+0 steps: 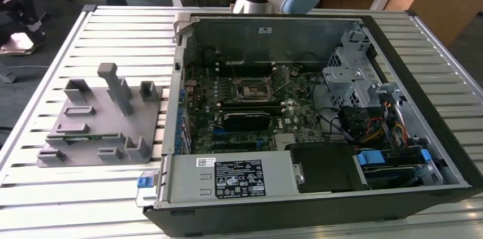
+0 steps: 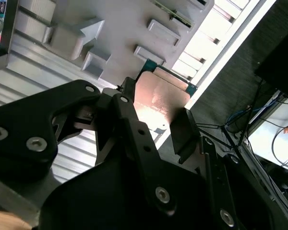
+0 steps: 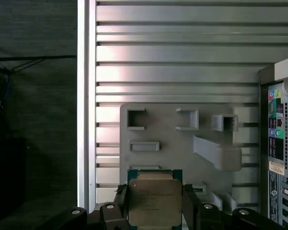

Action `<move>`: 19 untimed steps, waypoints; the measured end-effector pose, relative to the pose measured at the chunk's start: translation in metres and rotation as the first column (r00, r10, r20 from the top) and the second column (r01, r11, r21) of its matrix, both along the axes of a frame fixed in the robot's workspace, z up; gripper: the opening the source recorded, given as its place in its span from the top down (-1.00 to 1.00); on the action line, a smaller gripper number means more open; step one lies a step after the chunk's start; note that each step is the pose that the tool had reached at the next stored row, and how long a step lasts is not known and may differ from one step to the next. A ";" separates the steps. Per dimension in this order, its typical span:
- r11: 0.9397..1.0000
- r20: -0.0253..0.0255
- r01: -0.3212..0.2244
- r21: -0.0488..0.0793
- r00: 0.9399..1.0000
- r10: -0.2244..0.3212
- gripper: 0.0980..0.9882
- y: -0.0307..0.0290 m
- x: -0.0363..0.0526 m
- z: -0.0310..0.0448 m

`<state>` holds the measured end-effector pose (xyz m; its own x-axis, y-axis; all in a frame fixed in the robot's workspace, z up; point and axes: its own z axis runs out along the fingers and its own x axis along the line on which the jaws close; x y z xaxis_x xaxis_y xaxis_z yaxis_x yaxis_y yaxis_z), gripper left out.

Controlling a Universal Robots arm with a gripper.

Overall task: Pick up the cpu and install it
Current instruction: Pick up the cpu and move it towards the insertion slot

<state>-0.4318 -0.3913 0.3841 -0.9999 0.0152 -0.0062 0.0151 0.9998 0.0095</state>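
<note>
Slatted metal table (image 1: pixel 113 194) carries a grey holder block (image 1: pixel 94 117) on the exterior view's left, then the open computer case (image 1: pixel 287 219). In both wrist views I see my gripper (image 3: pixel 153 213) clamped on the cpu (image 3: pixel 153 197), the block behind it.

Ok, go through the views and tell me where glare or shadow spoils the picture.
Second wrist view: the cpu, held in the tool, throws a warm sheen off its metal top, and the table slats blow out white. First wrist view: the cpu's top is evenly lit, and the slats carry bright bands. Exterior view: the motherboard lies dim inside the computer case.
</note>
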 end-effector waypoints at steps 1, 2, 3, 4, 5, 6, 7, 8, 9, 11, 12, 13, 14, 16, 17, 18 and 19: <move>1.000 0.000 0.000 0.000 1.000 0.000 0.01 0.0001 0.0029 0.0000; 1.000 0.000 0.000 0.000 1.000 0.000 0.01 0.0002 0.0059 0.0000; 1.000 0.000 0.000 0.000 1.000 0.000 0.01 0.0002 0.0088 0.0000; 1.000 0.000 0.000 0.000 1.000 0.000 0.01 0.0003 0.0117 0.0000; 1.000 0.000 0.000 0.001 1.000 0.000 0.01 0.0003 0.0149 -0.0001; 1.000 0.000 0.000 0.005 1.000 0.000 0.01 0.0003 0.0177 0.0000; 1.000 0.000 0.000 0.009 1.000 0.000 0.01 0.0003 0.0200 -0.0001; 1.000 0.000 0.000 0.012 1.000 0.000 0.01 0.0003 0.0225 -0.0002; 1.000 0.000 0.000 0.015 1.000 0.000 0.01 0.0003 0.0252 -0.0003; 1.000 0.000 0.000 0.019 1.000 0.000 0.01 0.0003 0.0321 -0.0006; 1.000 0.000 0.000 0.020 1.000 0.000 0.01 0.0003 0.0357 -0.0006; 1.000 0.000 0.000 0.021 1.000 0.000 0.01 0.0003 0.0391 -0.0006; 1.000 0.000 0.000 0.022 1.000 0.000 0.01 0.0003 0.0424 -0.0007; 1.000 0.000 0.000 0.024 1.000 0.000 0.01 0.0003 0.0489 -0.0008; 1.000 0.000 0.000 0.025 1.000 0.000 0.01 0.0003 0.0518 -0.0009; 1.000 0.000 0.000 0.026 1.000 0.000 0.01 0.0003 0.0545 -0.0009; 1.000 0.000 0.000 0.027 1.000 0.000 0.01 0.0003 0.0572 -0.0010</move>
<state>-0.3746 -0.3910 0.3832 -0.9999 0.0155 -0.0057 0.0153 0.9992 0.0369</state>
